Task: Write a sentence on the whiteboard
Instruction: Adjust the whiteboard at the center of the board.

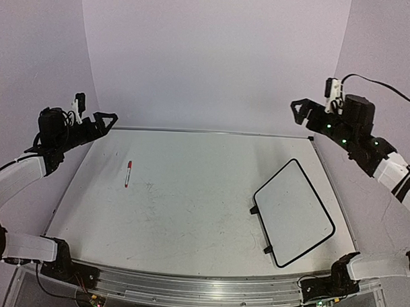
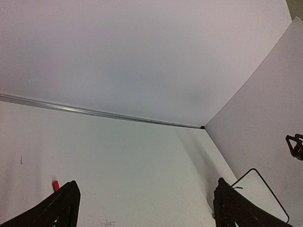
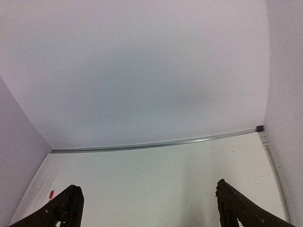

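The whiteboard (image 1: 294, 214), white with a thin black frame and two small black feet, lies flat on the right side of the table, turned at an angle. Its far corner (image 2: 259, 191) shows in the left wrist view. A pen with a red cap (image 1: 127, 173) lies on the left half of the table; its red end (image 2: 55, 184) (image 3: 51, 194) peeks past a finger in both wrist views. My left gripper (image 1: 105, 120) (image 2: 147, 189) hangs open and empty above the table's far left corner. My right gripper (image 1: 299, 111) (image 3: 147, 189) hangs open and empty above the far right corner.
The scuffed white table (image 1: 189, 220) has a metal rail (image 1: 206, 131) along its back edge and a wider metal strip (image 1: 187, 282) at the near edge. Pale walls close in behind and on both sides. Both arm bases sit at the near corners.
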Robot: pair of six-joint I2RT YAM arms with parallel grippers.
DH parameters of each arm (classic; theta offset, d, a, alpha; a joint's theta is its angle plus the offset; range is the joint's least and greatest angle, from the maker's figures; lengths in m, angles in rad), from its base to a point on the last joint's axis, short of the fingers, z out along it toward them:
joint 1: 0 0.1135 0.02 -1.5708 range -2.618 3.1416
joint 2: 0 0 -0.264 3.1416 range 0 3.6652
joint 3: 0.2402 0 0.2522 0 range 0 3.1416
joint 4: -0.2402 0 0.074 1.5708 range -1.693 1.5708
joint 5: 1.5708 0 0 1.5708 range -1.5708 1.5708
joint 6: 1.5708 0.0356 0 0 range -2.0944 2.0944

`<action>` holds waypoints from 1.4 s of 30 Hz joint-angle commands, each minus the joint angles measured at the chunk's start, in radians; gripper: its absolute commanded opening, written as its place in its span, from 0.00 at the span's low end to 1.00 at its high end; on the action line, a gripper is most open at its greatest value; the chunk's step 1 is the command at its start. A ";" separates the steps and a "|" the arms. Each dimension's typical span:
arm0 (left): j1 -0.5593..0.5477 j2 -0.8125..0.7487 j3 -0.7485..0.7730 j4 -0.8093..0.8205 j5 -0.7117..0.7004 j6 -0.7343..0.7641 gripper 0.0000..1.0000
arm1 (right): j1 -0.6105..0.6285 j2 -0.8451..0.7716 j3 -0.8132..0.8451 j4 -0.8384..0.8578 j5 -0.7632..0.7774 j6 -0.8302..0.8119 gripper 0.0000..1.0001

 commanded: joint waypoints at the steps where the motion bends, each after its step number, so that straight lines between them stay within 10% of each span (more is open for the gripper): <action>1: -0.006 0.034 0.042 0.012 0.149 -0.052 0.99 | 0.212 0.118 0.086 -0.013 0.064 0.090 0.98; 10: -0.054 0.053 -0.030 0.008 0.159 -0.103 1.00 | 0.514 0.417 0.142 -0.101 0.304 0.601 0.98; 22: -0.168 0.049 -0.067 -0.004 0.128 -0.125 0.99 | 0.552 0.739 0.269 -0.597 0.354 1.360 0.98; 42: -0.188 -0.096 -0.097 -0.115 0.084 -0.097 1.00 | 0.551 0.889 0.234 -0.665 0.375 1.670 0.85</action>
